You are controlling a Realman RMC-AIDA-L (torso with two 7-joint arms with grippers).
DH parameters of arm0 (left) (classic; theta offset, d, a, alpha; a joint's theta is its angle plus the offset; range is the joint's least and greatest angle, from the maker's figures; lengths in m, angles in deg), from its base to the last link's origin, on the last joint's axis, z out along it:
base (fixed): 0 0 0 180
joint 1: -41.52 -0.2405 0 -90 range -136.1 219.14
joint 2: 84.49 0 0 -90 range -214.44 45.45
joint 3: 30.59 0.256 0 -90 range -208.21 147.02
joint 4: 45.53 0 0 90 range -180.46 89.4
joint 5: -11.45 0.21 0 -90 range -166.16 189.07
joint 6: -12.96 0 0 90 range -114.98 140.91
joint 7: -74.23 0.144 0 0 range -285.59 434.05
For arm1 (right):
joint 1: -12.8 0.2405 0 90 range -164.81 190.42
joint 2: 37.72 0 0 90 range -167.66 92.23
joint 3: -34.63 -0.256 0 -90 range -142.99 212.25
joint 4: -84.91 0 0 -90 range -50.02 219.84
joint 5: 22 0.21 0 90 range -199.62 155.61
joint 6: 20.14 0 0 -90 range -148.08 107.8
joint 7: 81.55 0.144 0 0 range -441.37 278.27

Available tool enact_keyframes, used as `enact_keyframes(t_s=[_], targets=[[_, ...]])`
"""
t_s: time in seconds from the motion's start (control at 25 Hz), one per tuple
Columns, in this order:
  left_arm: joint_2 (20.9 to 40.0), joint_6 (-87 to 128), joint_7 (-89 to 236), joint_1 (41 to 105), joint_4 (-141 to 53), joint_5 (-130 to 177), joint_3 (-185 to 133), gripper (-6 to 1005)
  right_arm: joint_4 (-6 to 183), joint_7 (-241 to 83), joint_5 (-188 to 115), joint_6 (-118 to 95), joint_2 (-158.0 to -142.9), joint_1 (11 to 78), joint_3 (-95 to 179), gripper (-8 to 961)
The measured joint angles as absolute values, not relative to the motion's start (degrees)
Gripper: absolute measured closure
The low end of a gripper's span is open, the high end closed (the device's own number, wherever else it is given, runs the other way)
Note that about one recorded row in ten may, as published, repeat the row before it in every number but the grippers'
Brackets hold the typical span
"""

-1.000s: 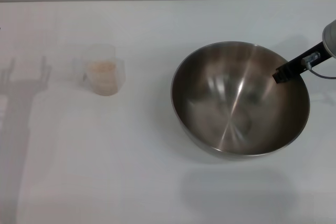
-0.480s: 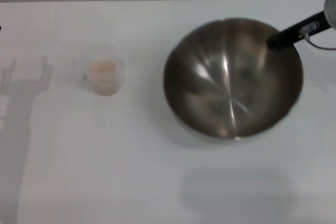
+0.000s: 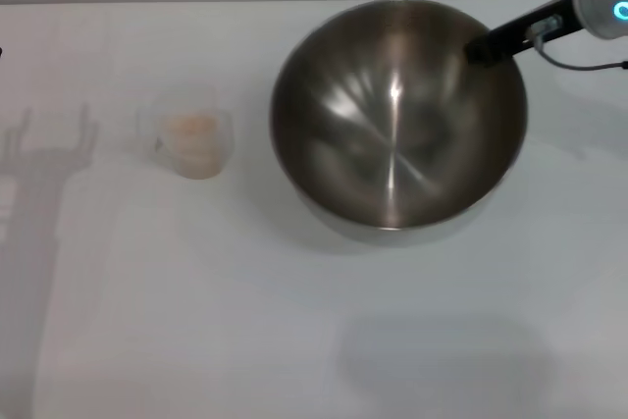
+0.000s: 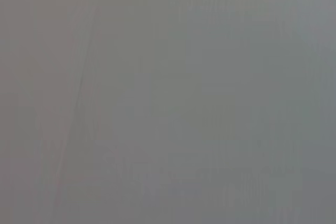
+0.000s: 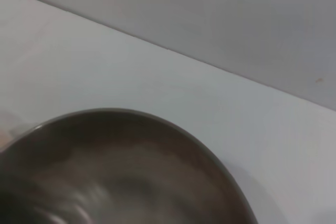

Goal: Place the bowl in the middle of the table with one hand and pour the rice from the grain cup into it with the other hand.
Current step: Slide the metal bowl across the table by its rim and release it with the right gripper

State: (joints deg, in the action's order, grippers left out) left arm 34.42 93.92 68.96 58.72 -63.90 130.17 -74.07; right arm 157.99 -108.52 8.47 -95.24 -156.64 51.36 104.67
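The bowl, a large shiny steel mixing bowl, is right of the middle of the table, toward the far side, tilted and raised. My right gripper is shut on its far right rim; one black finger shows inside the rim and the other is hidden behind the wall. The bowl's inside also fills the lower part of the right wrist view. The grain cup, clear plastic with pale rice in it, stands upright on the left. My left gripper is out of view.
A shadow of a fingered hand lies on the table at the far left. The table's far edge meets a grey wall. The left wrist view shows only plain grey.
The bowl has risen off the table and moved left and toward the far side with my right gripper holding its rim. The grain cup has not moved.
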Motion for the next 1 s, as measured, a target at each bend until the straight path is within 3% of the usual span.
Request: enact_keyframes(t_s=[0.68, 1.0], targets=[[34.42, 93.91, 68.96, 58.82, -63.73, 130.13, -74.06, 286, 150.34, -107.24, 6.97, -93.23, -156.68, 54.73, 108.24, 936], [34.42, 93.96, 68.96, 58.63, -63.88, 130.39, -74.04, 287, 152.84, -106.38, 3.81, -93.17, -156.74, 54.14, 109.77, 849]])
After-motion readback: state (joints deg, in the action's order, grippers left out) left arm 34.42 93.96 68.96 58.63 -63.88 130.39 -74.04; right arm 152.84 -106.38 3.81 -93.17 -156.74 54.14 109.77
